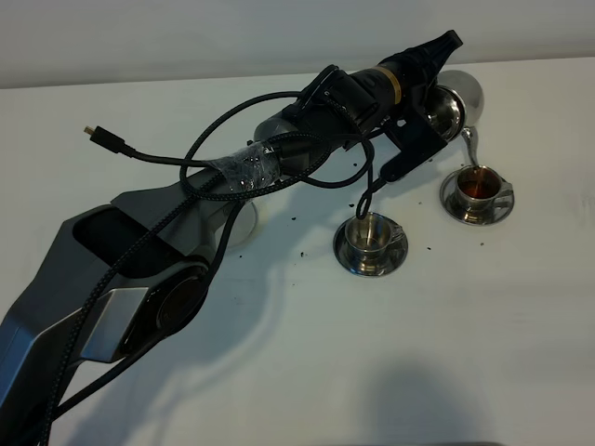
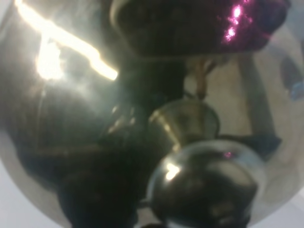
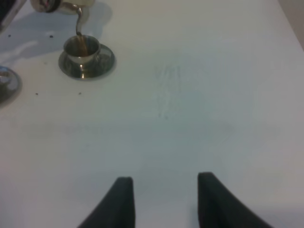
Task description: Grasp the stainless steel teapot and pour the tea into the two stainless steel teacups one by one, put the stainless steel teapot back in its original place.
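White tabletop point(image 1: 521, 372), a few dark specks round the cups. Landmark is the far cup point(image 1: 476, 189), the one with brown tea in it. Tilted teapot point(image 1: 454, 100) is airborne just above and behind that cup, tipped spout-down so the spout tip hangs over the cup's mouth. Right wrist view shows a thin stream landing inside, so I'd say the pour is under way on cup one of two. Reaching across, the left gripper point(image 1: 420, 130) is clamped on the pot's handle side. Left wrist view is all shiny lid and knob point(image 2: 204, 190); jaws not visible there. Next target is probably the near cup point(image 1: 370, 243), on its saucer beside the far cup, robot side, no tea colour showing. Pale round disc point(image 1: 246, 225) lies left of the near cup, half under the arm. Probably the pot's home spot, can't confirm. Idle right gripper point(image 3: 164, 202) is well apart from the far cup, fingers partly open, holding nothing, out of the pour path.
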{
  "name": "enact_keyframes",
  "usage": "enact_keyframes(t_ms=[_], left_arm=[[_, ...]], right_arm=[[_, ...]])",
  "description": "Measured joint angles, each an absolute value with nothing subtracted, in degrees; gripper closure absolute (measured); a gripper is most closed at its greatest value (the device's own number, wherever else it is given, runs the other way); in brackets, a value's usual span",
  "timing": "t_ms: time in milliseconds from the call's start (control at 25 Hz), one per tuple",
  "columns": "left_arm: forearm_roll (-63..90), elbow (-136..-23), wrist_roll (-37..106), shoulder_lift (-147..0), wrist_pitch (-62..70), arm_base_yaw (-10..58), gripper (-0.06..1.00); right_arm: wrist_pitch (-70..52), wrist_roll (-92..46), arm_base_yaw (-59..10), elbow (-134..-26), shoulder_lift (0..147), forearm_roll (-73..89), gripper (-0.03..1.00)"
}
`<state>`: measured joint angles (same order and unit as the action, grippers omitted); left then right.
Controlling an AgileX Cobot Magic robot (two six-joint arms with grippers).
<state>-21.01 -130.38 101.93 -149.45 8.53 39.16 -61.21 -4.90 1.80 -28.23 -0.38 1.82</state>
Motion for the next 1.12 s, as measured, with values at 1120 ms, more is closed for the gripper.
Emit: enact_keyframes(t_ms=[1120], left_arm=[[-22.8, -130.4, 103.3, -149.5, 5.8, 39.2, 0.72]], right_arm=[[-61.2, -4.9, 1.8, -28.2, -0.4, 1.8, 0.66]])
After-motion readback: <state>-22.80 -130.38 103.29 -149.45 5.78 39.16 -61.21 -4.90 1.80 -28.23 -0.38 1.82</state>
